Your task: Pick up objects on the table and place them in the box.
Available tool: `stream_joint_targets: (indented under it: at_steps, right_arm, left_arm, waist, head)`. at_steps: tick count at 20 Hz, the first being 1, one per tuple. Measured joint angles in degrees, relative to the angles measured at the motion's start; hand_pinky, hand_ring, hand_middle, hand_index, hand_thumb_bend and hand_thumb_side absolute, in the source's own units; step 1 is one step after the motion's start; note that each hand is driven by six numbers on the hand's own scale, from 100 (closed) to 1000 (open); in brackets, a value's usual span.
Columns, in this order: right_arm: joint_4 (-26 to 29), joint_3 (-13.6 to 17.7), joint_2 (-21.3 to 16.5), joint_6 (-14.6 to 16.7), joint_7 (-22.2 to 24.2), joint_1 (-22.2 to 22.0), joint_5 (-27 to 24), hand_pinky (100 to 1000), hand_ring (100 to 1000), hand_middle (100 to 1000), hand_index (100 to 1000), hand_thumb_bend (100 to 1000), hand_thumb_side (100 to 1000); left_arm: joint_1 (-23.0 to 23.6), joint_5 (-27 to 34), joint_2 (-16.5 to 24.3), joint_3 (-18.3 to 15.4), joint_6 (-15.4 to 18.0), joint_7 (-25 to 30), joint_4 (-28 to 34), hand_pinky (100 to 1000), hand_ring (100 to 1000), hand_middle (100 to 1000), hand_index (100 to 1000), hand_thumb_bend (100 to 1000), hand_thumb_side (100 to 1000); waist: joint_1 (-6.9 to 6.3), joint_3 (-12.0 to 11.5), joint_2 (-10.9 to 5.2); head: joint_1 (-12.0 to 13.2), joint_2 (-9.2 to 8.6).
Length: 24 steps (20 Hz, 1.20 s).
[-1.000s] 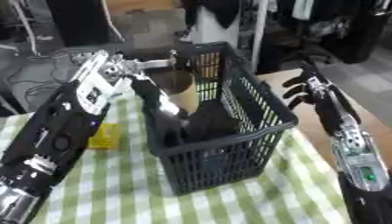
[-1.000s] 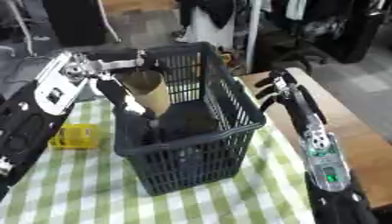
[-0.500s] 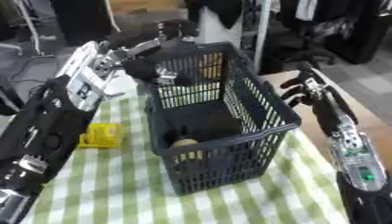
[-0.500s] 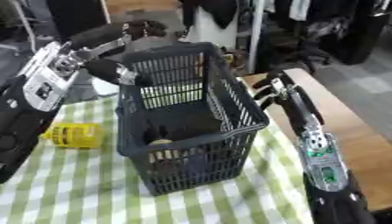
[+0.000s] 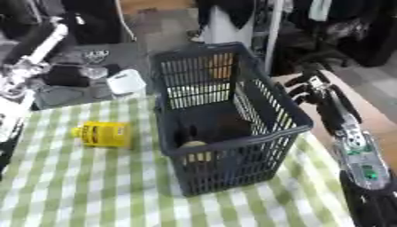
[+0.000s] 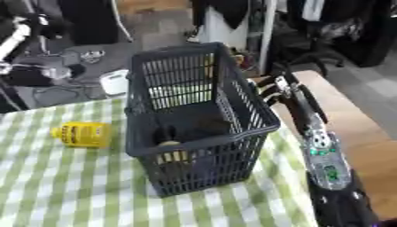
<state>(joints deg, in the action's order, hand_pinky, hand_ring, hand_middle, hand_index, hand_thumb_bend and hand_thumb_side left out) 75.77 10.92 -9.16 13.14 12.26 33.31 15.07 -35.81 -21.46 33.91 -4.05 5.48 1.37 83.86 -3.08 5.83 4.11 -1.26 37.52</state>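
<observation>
The left hand [image 5: 17,80] sits far left; I cannot tell its fingers. The small yellow plastic bottle [image 5: 102,134] lies sideways on the green checked cloth [image 5: 85,186], left of the dark plastic basket [image 5: 288,116], cap pointing left. Round, it might roll if bumped. The right hand [image 5: 309,85] has curled, empty fingers.
</observation>
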Motion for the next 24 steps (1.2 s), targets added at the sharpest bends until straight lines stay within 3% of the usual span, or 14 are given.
stream_joint_targets:
  at_steps: [4, 9, 14, 24]
  right_arm:
    - [0.0, 0.5, -0.2, -0.2, -0.5, 0.0, 0.0, 427, 581, 615, 721, 100, 680]
    - [0.0, 0.7, -0.3, -0.3, -0.8, -0.1, 0.0, 428, 581, 616, 721, 100, 675]
    - [0.0, 0.8, -0.3, -0.3, -0.9, -0.1, 0.0, 429, 582, 616, 721, 100, 675]
    - [0.7, 1.5, -0.3, -0.1, -1.7, 0.0, 0.4, 445, 610, 664, 732, 100, 627]
  left_arm:
    - [8.1, 2.4, 2.4, -5.2, -3.9, -4.1, 5.4, 721, 723, 703, 844, 587, 514]
    - [14.6, 2.1, 2.3, -8.6, -5.9, -6.4, 8.6, 715, 717, 698, 841, 573, 529]
    - [16.1, 1.7, 1.3, -9.7, -6.5, -7.0, 9.2, 712, 713, 692, 836, 564, 538]
    - [16.4, 1.6, 0.2, -9.7, -6.2, -7.2, 9.5, 711, 709, 690, 835, 556, 550]
  waist:
    - [0.01, -0.8, 0.00]
    - [0.06, -1.4, 0.00]
    - [0.47, -1.4, 0.00]
    - [0.60, -1.4, 0.00]
  head:
    - [1.4, 2.54]
    - [4.1, 5.25]
    - [5.5, 6.27]
    - [5.6, 6.30]
